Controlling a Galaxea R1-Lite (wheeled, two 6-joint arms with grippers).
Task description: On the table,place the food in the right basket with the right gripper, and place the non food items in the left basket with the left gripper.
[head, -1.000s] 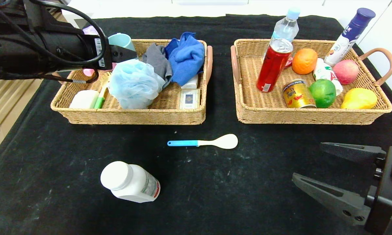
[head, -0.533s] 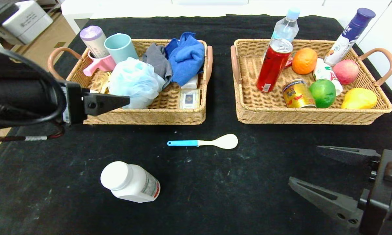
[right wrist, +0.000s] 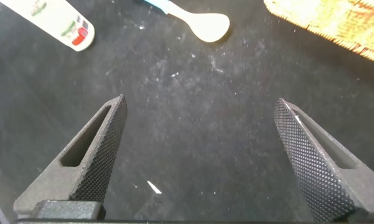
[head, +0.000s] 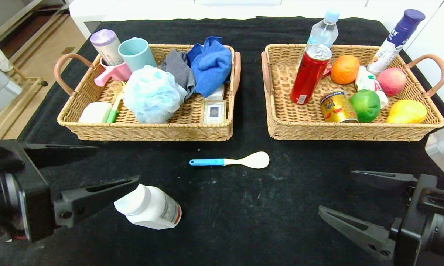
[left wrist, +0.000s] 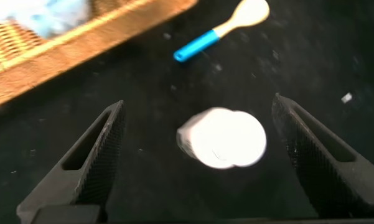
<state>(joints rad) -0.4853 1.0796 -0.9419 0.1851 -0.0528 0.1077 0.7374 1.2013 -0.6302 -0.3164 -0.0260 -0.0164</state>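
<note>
The left gripper (head: 92, 164) reaches in low from the near left edge, jaws spread wide, and the white pill bottle (head: 148, 207) lies on its side on the black table (head: 244, 207) just ahead of its fingertips, cap toward them. Farther right lies the blue-handled spoon (head: 231, 160), nearer the baskets. The right gripper (head: 336, 195) hovers at the near right, spread wide and holding nothing.

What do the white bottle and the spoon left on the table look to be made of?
White bottle: likely opaque plastic, smooth and slightly glossy, with a printed paper-like label. Spoon: probably plastic too, matte cream bowl with a blue handle; silicone is possible.
</note>
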